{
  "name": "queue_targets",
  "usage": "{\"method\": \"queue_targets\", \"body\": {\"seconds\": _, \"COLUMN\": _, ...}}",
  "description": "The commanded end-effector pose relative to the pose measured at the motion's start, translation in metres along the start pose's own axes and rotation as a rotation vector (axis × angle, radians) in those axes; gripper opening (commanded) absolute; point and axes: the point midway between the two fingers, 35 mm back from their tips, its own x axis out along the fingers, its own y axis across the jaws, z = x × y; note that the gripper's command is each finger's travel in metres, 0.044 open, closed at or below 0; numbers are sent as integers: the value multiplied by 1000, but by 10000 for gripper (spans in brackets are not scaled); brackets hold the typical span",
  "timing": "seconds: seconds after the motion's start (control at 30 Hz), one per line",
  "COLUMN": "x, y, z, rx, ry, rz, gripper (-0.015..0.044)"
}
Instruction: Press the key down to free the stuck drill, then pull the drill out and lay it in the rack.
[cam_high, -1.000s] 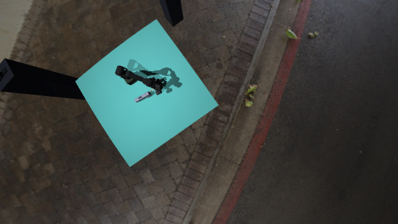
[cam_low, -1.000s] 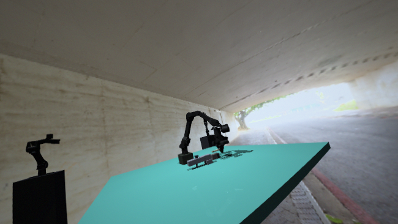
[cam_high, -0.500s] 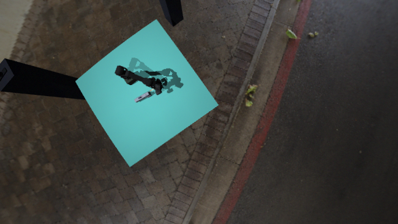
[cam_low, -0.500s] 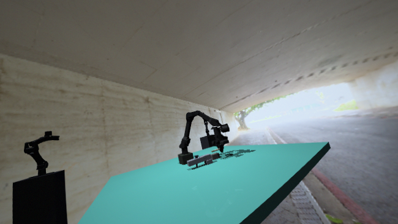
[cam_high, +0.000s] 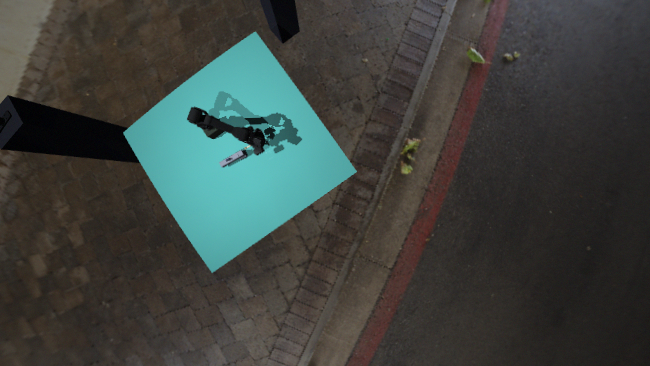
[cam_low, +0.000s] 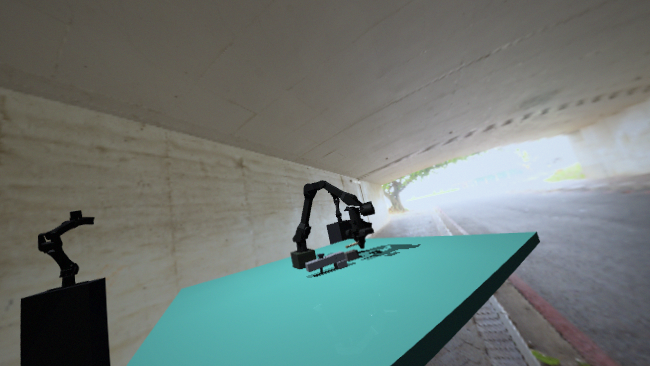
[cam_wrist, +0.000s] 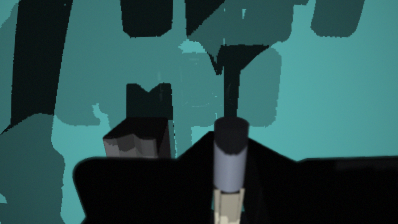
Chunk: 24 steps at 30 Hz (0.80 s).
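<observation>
My gripper is shut on the drill, above the table. The drill has a dark end, a grey section and a cream section; it sticks out sideways from the fingers, level or nearly so. A long grey holder stands beside the gripper, with a small dark knob on top; I cannot tell whether this is the key. A brownish-grey block with a grooved top, seemingly the rack, is low beside the gripper, left of the drill in the wrist view.
The turquoise table carries the arm's base close to the holder. Black pedestals stand off the table, and another arm is on one of them. Arm shadows cover the table under the gripper.
</observation>
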Motion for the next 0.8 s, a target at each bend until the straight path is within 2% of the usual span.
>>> {"method": "queue_targets", "body": {"seconds": 0.0, "x": -3, "y": -1, "z": 0, "rx": 2, "ry": 1, "rz": -8, "gripper": 0}}
{"method": "queue_targets", "body": {"seconds": 0.77, "x": -7, "y": -2, "z": -1, "rx": 2, "ry": 1, "rz": -8, "gripper": 0}}
